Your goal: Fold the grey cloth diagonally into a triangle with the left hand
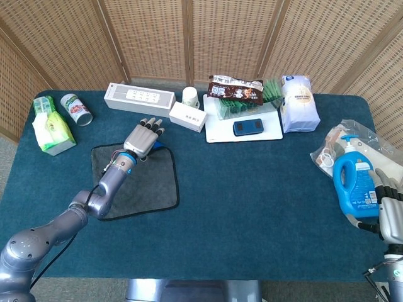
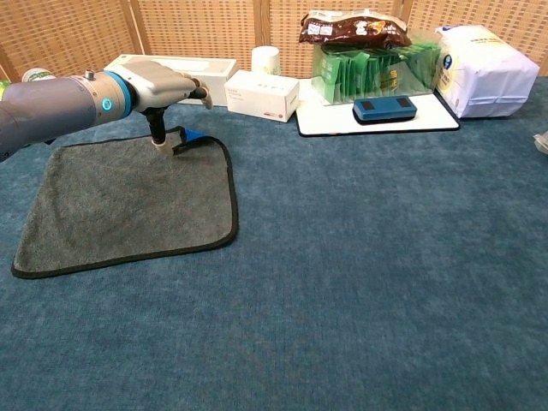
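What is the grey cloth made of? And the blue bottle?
The grey cloth looks like soft, fuzzy microfibre: matte nap, stitched black edging, a blue tag at one corner. The blue bottle looks like smooth, slightly shiny plastic with a blue pump top, though that is only a guess from its sheen.

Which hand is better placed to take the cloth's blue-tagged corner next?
Left. The left hand hovers right at the grey cloth's tagged corner; the right hand is beside the blue bottle.
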